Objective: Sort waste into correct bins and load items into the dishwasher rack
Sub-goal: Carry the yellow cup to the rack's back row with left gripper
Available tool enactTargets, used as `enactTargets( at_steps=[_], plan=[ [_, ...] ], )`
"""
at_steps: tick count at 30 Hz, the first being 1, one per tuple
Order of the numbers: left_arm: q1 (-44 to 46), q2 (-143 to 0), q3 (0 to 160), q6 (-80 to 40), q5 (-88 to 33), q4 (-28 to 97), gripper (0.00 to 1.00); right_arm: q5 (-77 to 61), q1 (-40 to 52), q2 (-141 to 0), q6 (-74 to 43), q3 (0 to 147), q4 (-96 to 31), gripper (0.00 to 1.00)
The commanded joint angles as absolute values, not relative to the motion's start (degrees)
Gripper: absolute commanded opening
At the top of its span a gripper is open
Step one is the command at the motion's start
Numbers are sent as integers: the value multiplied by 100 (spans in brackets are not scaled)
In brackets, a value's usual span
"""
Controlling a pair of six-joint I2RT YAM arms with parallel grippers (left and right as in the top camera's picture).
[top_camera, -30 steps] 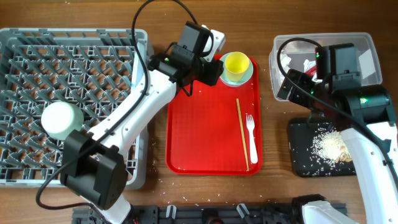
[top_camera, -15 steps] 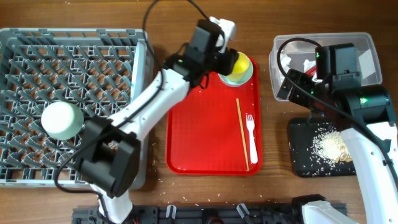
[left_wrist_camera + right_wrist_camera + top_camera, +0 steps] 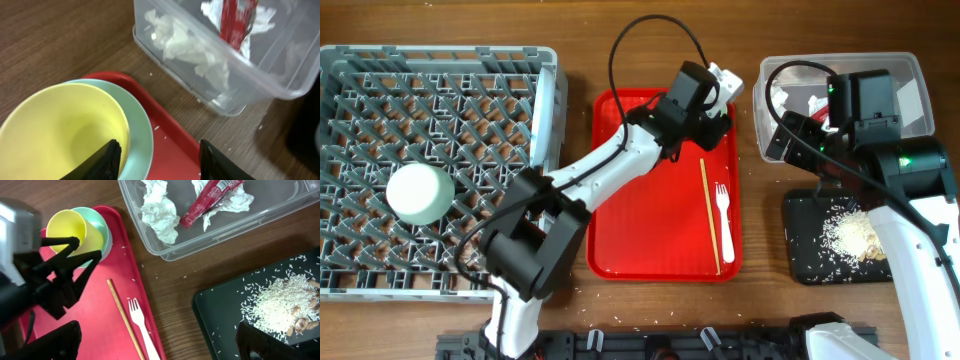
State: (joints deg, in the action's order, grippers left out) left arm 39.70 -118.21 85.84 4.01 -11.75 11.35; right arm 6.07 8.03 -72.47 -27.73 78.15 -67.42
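Step in hand: from the pose, this looks like picking the small yellow plastic cup (image 3: pixel 65 130) off the flat red plastic tray (image 3: pixel 650 230) to load it in the rack.
Yellow cup: upright in the red tray's far right corner, nested in a pale green round dish (image 3: pixel 142 137). From overhead the arm hides it.
Left arm pose: stretched diagonally across the red tray from its near left side, with the wrist bent down over the far right corner.
Left pincer (image 3: pixel 159 147): jaws about half spread and clamped on nothing. One finger (image 3: pixel 102 162) hangs over the cup's mouth. The other (image 3: pixel 217 162) stands outside the dish above the tray's rim, clear of the dish.
Doing it well: shift toward the tray's centre so the jaws straddle the cup wall alone, not the dish rim too. Lower one finger well inside, close gently, then lift straight up so the dish is left behind.
Risk: a pinch at the lip could let the cup tip or slip, and a caught dish could be dragged over the tray's rim.
Right arm pose: raised to the right of the red tray, its camera looking down.
Right pincer (image 3: pixel 157 330): jaws fully spread with nothing between them.
Rack: the large grey pegged plastic crate (image 3: pixel 470 100) to the left of the red tray, holding one pale upturned bowl (image 3: pixel 418 192).
Waste: crumpled white tissue (image 3: pixel 157 212) and a red sachet wrapper (image 3: pixel 207 200) lie in the clear plastic tub (image 3: pixel 912 95), right of the tray's far end. Rice (image 3: pixel 850 235) lies on the black tray (image 3: pixel 805 250), right of its near end.
On the tray's right side: a white plastic fork (image 3: pixel 724 215) and a thin wooden chopstick (image 3: pixel 709 215), lying lengthwise.
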Motion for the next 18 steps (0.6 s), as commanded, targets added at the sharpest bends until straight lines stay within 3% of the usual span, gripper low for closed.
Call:
enactTargets(
  at_steps=[1,5,11,18],
  plan=[
    [3953,-12036,8615,764,-965,1131,50,681,794,-7227,-2703,7848,-6729,100],
    [3948,-12167,8615,882,-886,1278,47,681,794,-7227,-2700,7848,-6729,100],
    [3942,-12162,8615,880,-607,1422,26,681,794,-7227,-2703,7848,-6729,100],
    [3942,-12136,8617,858,-419,1415,10,681,794,-7227,-2703,7848,-6729,100]
  ],
)
